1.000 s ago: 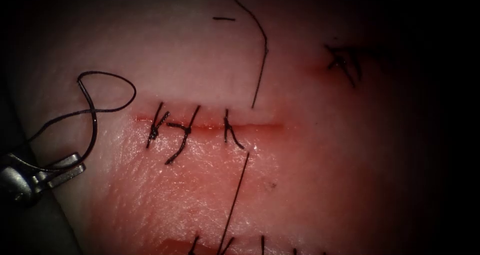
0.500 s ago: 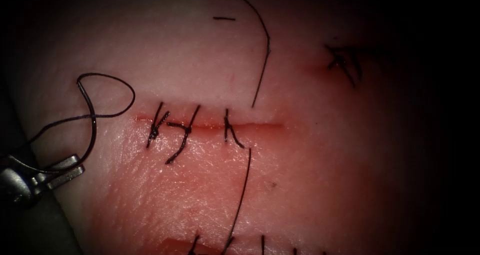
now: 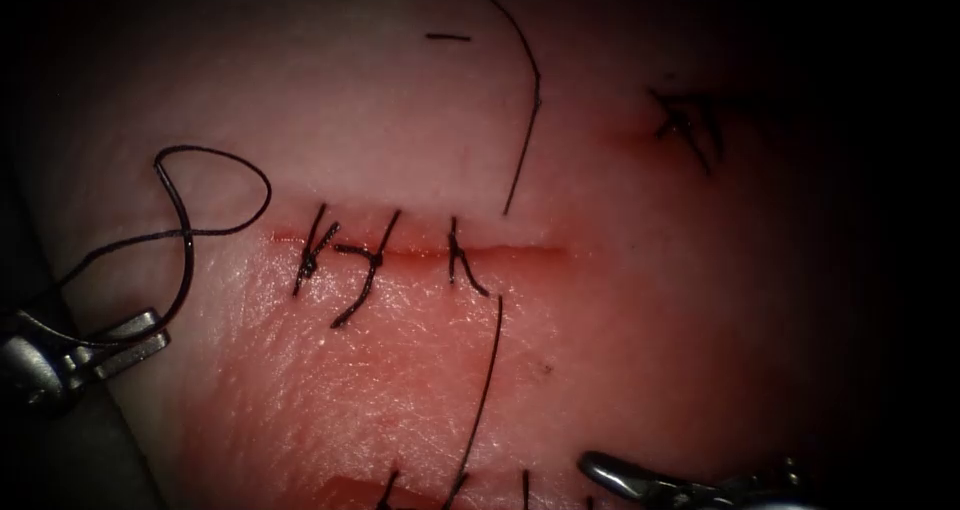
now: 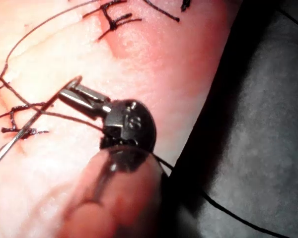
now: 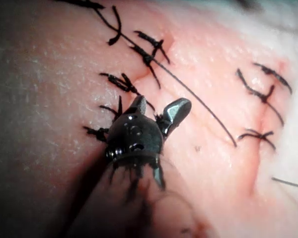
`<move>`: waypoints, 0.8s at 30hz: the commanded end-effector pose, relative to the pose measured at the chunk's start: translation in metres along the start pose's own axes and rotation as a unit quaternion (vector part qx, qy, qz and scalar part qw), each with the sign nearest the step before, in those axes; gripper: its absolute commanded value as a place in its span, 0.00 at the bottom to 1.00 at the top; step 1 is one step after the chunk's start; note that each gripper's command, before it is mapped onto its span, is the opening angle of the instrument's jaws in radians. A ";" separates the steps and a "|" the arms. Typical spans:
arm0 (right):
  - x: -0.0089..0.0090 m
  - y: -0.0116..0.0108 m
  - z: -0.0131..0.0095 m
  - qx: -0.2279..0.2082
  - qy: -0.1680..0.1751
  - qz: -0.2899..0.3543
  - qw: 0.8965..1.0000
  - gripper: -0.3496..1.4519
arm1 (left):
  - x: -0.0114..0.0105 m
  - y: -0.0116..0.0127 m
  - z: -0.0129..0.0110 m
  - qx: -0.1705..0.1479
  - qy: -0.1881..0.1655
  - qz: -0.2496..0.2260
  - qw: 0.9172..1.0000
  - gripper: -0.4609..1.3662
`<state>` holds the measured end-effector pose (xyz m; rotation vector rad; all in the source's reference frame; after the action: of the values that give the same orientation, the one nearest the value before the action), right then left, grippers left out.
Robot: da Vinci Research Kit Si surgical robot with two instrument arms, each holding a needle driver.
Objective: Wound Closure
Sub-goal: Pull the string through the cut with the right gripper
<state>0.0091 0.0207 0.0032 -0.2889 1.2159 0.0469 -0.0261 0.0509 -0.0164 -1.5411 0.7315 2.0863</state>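
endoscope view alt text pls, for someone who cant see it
The left hand sits at the tissue's left edge, shut on the needle, with thread looping above it. Three stitches cross the left part of the cut. The right hand shows at the bottom edge, holding nothing.

We see moist, glistening pink tissue (image 3: 400, 370), matt black braided thread (image 3: 215, 160), and polished grey metal fingers (image 3: 125, 342).
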 end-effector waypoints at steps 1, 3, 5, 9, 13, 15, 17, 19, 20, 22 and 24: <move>-0.0006 0.0002 0.0004 -0.001 -0.005 -0.001 1.000 0.86 | -0.0001 0.0000 0.0000 -0.001 0.000 0.000 1.000 0.06; -0.0022 0.0012 0.0012 -0.004 -0.012 -0.002 1.000 0.87 | -0.0001 0.0000 0.0000 -0.001 0.000 0.000 1.000 0.06; -0.0035 0.0019 0.0018 -0.007 -0.018 -0.004 1.000 0.88 | -0.0001 0.0000 0.0000 -0.001 0.000 0.000 1.000 0.06; -0.0054 0.0028 0.0028 0.001 -0.033 -0.008 0.999 0.88 | -0.0001 0.0000 0.0000 -0.001 0.000 0.000 1.000 0.06; -0.0073 0.0034 0.0040 0.002 -0.045 0.003 0.999 0.87 | -0.0001 0.0000 0.0001 -0.002 -0.001 0.000 1.000 0.06; -0.0084 0.0036 0.0046 0.006 -0.053 0.011 0.999 0.87 | -0.0001 0.0000 0.0001 -0.002 -0.001 0.000 1.000 0.06; -0.0089 0.0036 0.0050 0.007 -0.056 0.015 0.998 0.86 | -0.0001 0.0000 0.0001 -0.002 -0.001 0.000 1.000 0.06; -0.0099 0.0034 0.0058 0.012 -0.063 0.026 0.998 0.86 | -0.0001 0.0000 0.0001 -0.002 -0.001 0.000 1.000 0.06; -0.0102 0.0033 0.0061 0.015 -0.067 0.027 0.997 0.86 | -0.0002 0.0000 0.0001 -0.002 -0.001 0.000 1.000 0.06; -0.0106 0.0030 0.0067 0.021 -0.075 0.037 0.996 0.85 | -0.0002 0.0000 0.0001 -0.002 -0.001 0.000 1.000 0.06; -0.0108 0.0027 0.0071 0.028 -0.081 0.047 0.995 0.83 | -0.0002 0.0000 0.0001 -0.002 -0.001 0.000 1.000 0.06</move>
<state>0.0114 0.0264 0.0151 -0.1800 1.0658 0.1200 -0.0261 0.0509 -0.0162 -1.5386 0.7317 2.0884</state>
